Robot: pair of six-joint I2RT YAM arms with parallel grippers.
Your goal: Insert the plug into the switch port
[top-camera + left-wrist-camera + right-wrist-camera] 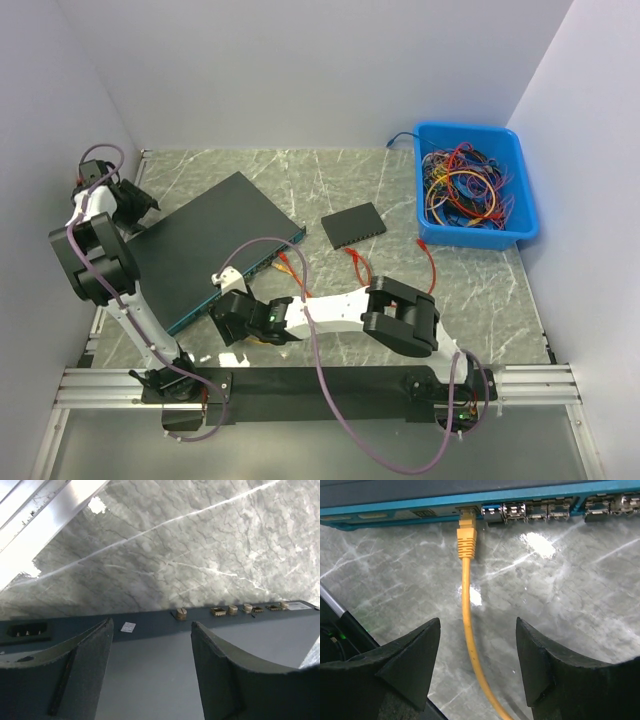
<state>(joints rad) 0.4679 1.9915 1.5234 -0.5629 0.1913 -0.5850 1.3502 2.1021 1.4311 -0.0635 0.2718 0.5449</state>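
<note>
The network switch lies flat on the marble table, turned so that its teal front panel faces the right arm and its rear panel faces the left arm. The plug sits in a port at the left end of the port row. Its strain-relief boot projects straight out and the orange-yellow patch cable trails back across the table. It appears to be fully inserted, though whether the latch has engaged cannot be told. The right gripper is positioned just behind the plug on the port axis. Its jaws are spread, the cable runs between them without visible contact, and nothing is pinched. This alignment suits a straight push or a straight pull along the cable. The left gripper is stationed at the opposite side, over the rear edge near the power inlet. Its jaws are likewise spread and grip nothing. That position probably serves as a backstop, so that force on the front panel does not slide the chassis. The blue bin of spare cables and a small black box stand well apart on the right.
</note>
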